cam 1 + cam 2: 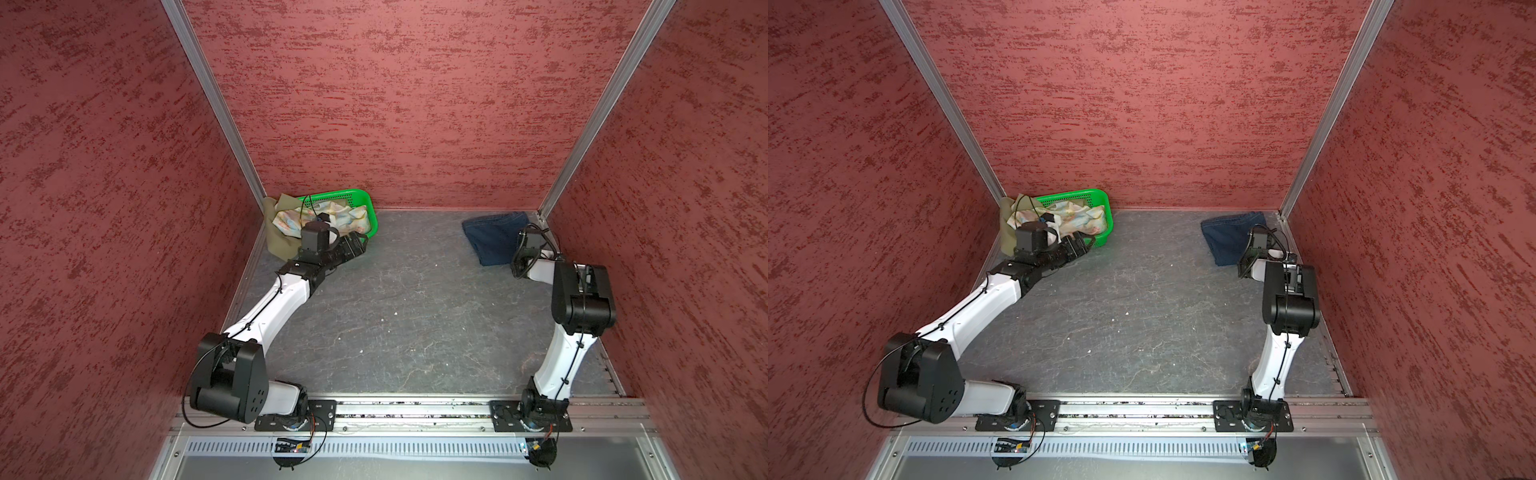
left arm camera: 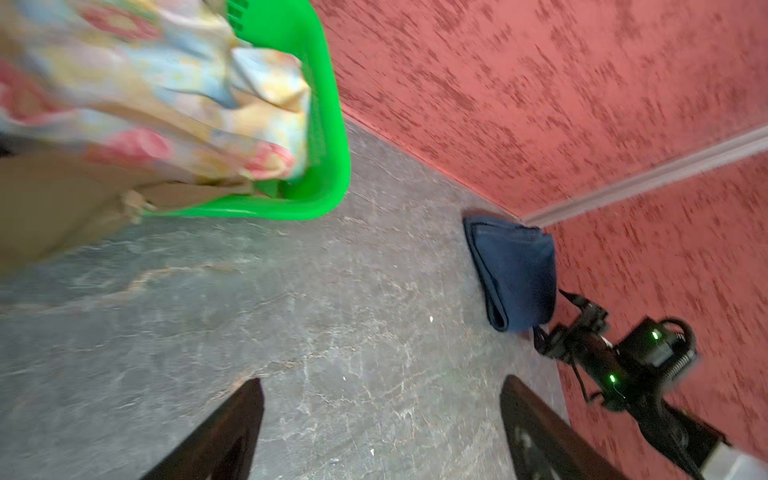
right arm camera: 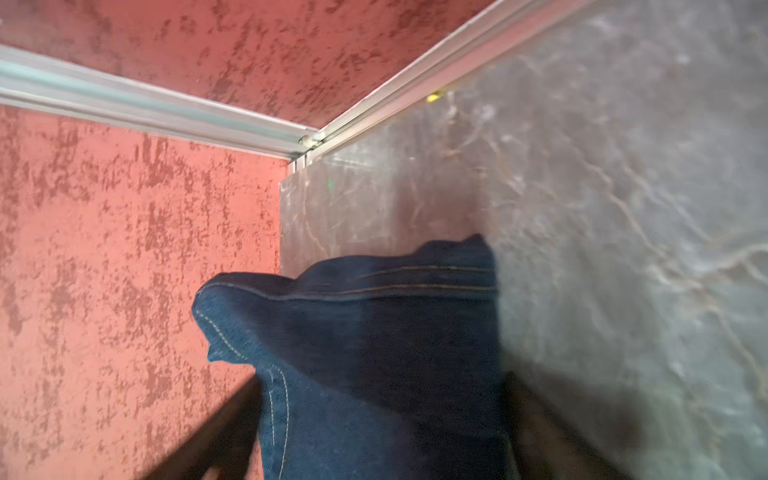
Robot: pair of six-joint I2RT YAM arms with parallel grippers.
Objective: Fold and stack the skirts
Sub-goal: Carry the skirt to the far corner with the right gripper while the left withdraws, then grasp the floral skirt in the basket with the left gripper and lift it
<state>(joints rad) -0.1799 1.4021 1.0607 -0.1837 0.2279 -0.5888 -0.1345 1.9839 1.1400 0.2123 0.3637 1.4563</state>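
Note:
The dark blue denim skirt [image 1: 492, 237] [image 1: 1229, 237] lies folded on the grey floor in the far right corner. My right gripper [image 3: 382, 415] stands open at its near edge, one finger on each side of the denim fold [image 3: 374, 332]. In both top views its fingers are hidden under the wrist. The pale floral skirt [image 1: 291, 220] [image 2: 145, 95] is bunched in the green basket [image 1: 353, 195]. The olive skirt [image 1: 276, 243] [image 2: 50, 199] hangs over the basket's left side onto the floor. My left gripper [image 1: 359, 243] [image 2: 380, 399] is open and holds nothing, just in front of the basket.
Red textured walls [image 1: 395, 104] close the cell on three sides, with aluminium posts [image 1: 216, 104] in the corners. The grey marbled floor [image 1: 395, 299] stretches between the two arms. A metal rail [image 1: 415, 409] with both arm bases runs along the near edge.

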